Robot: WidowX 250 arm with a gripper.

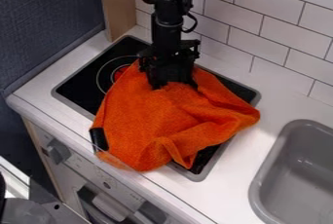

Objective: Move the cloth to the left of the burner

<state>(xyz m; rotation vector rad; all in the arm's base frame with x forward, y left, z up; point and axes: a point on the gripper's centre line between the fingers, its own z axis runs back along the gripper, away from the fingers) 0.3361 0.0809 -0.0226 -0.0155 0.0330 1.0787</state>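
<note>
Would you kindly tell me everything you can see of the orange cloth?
The cloth is bright orange, with a coarse, towel-like surface and a black patch at its left edge. It lies rumpled, deeply creased at the lower right, across the black cooktop, its near edge reaching the front of the counter. The gripper meets its upper part.

The cloth [153, 121] was orange, the cooktop [79, 87] black with pale rings [98, 78], the gripper [174, 85] black, the wall tiles [268, 8] white, and the sink [258, 189] grey.
</note>
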